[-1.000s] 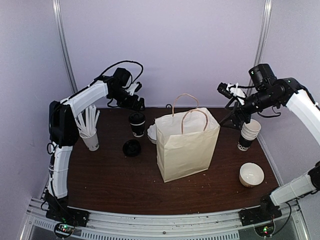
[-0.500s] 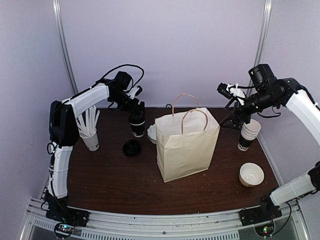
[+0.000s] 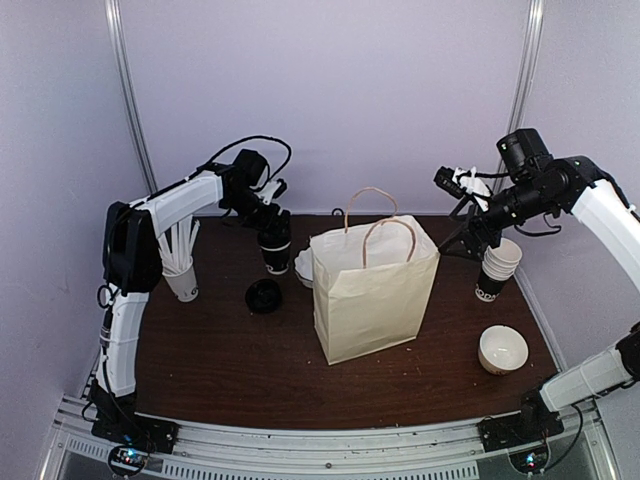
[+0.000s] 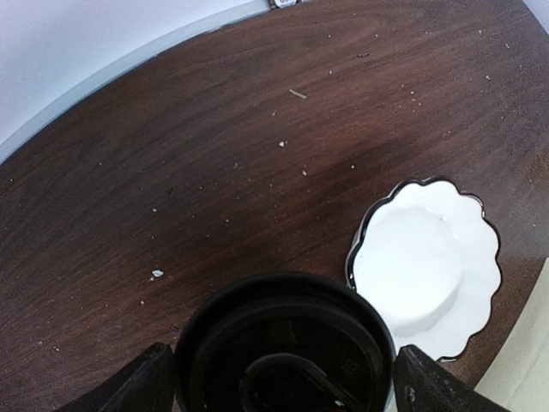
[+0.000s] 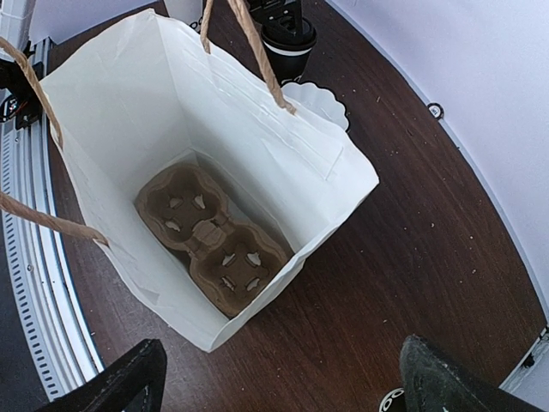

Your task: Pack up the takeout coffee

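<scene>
Well, the paper bag (image 3: 372, 290) stands mid-table, with the right gripper (image 3: 452, 183) raised near its right side, spread wide and empty. Behind the bag's left side, the left gripper (image 3: 270, 218) gapes astride the takeout coffee (image 4: 283, 352); touching it, perhaps not.

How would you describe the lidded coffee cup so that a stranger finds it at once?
Find the tall paper bag in the middle, then look just left of it. The takeout coffee stands there, the only cup wearing a black lid.
</scene>
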Robot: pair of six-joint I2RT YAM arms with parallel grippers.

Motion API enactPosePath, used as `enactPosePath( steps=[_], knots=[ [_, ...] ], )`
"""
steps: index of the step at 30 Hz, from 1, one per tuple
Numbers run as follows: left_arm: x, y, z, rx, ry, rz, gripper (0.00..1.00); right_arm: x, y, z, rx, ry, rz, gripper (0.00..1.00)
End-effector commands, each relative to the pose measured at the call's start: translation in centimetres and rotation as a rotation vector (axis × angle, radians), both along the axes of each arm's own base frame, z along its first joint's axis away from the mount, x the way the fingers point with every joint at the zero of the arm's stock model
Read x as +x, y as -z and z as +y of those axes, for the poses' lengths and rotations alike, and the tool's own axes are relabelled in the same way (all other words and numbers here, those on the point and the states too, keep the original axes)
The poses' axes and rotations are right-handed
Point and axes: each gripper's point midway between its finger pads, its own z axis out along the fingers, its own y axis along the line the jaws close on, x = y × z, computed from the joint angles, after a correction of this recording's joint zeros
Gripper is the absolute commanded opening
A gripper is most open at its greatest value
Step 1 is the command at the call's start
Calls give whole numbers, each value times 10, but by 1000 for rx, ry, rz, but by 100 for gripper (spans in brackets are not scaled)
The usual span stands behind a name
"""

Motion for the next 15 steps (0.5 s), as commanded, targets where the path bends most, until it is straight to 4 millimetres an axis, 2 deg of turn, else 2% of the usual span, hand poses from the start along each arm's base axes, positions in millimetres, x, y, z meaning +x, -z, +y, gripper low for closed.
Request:
enactPosePath(
  steps=[1,9,15],
  knots=[
    [-1,9,-4,11,18,3,89,-3,-3,-2,10,-6,-12,99],
    [-12,-1,-6,19,27,7,81,-2,-2,-1,10,-7,-14,98],
    [-18,-8,-5,28,23,8,85,-2,-1,-1,11,-9,-9,99]
  ],
)
